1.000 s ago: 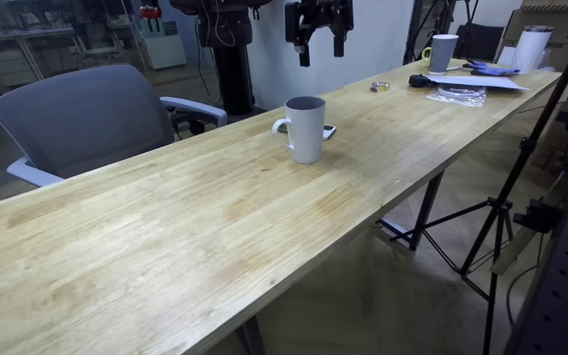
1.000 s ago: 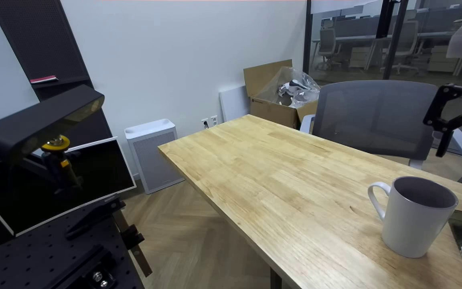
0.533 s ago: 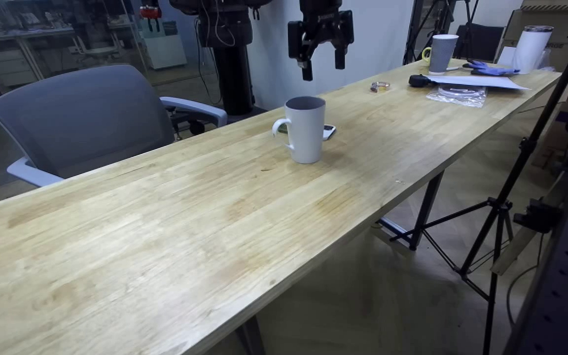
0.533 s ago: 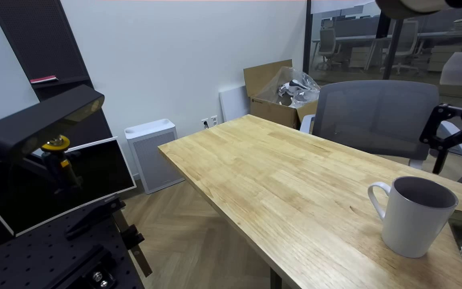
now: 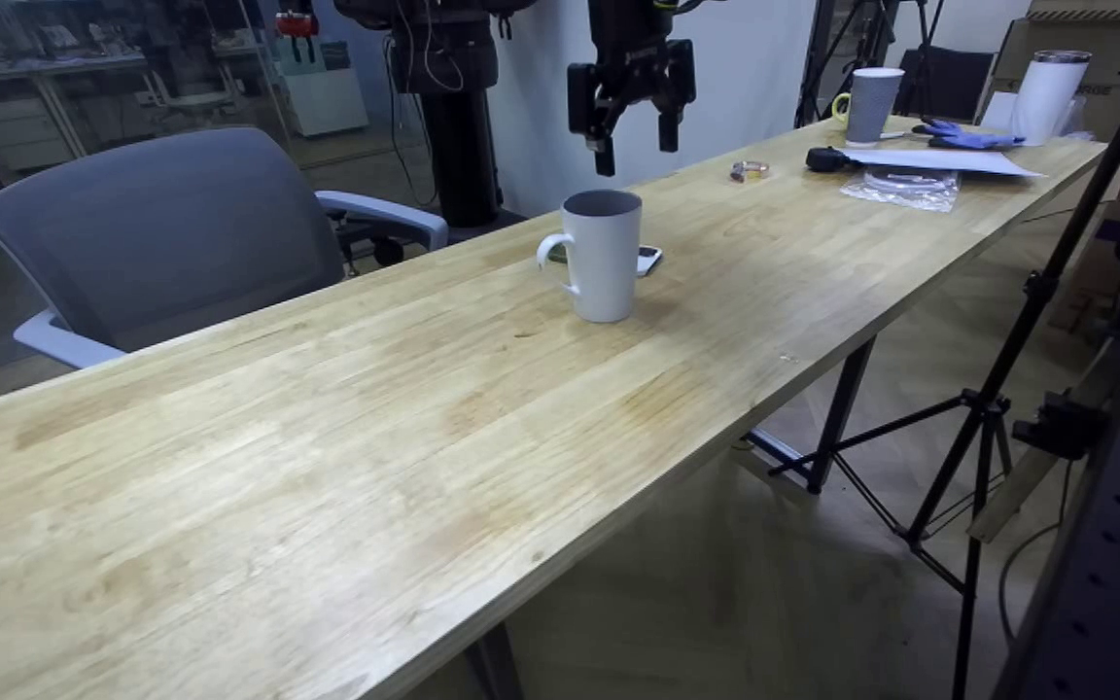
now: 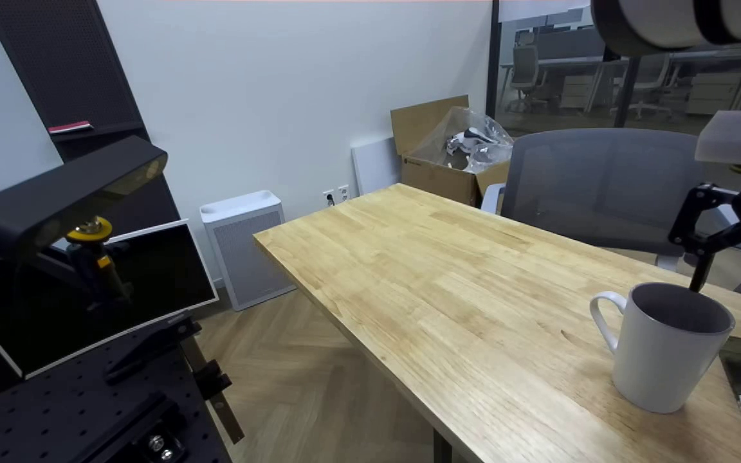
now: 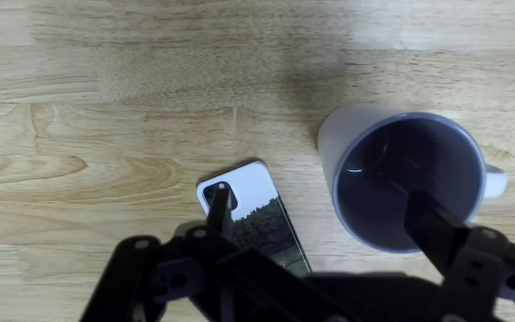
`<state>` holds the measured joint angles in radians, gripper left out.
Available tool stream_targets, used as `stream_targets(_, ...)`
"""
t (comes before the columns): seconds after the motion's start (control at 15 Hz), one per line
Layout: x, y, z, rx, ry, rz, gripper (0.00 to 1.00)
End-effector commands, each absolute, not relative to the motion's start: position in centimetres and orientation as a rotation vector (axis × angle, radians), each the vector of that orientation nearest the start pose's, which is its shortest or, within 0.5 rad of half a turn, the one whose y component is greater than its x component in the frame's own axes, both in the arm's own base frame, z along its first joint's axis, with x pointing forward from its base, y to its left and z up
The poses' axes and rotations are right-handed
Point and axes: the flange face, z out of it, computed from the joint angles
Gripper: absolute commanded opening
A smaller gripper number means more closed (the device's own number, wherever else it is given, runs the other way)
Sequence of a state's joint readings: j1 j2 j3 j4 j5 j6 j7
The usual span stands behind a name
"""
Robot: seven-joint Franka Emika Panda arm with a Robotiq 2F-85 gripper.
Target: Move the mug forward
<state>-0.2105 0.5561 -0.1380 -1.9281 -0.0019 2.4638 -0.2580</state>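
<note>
I judge this the approach step. My gripper (image 5: 636, 158) is spread, holding nothing. In the wrist view, the mug (image 7: 394, 163) stands at 3 o'clock. Next: align there, lower, clamp.

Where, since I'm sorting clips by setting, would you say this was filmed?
Probably an office, perhaps doubling as a lab: the grey mesh-backed chair and the desk in the background suggest office work, while the black tripod hints at a recording setup.
</note>
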Motion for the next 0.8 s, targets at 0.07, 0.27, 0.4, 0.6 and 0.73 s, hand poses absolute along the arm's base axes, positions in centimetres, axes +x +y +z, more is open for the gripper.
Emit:
stream_targets(0.07,59.4,-20.6,19.3,-3.201,0.165,0.018,1.00)
stream_targets(0.27,59.5,-20.1,18.6,-3.196,0.168,0.026,1.00)
stream_targets(0.4,59.6,-19.7,18.1,-3.193,0.171,0.030,1.00)
stream_targets(0.6,59.7,-19.4,17.0,-3.186,0.171,0.045,1.00)
stream_targets(0.73,59.6,-19.3,16.2,-3.180,0.170,0.059,1.00)
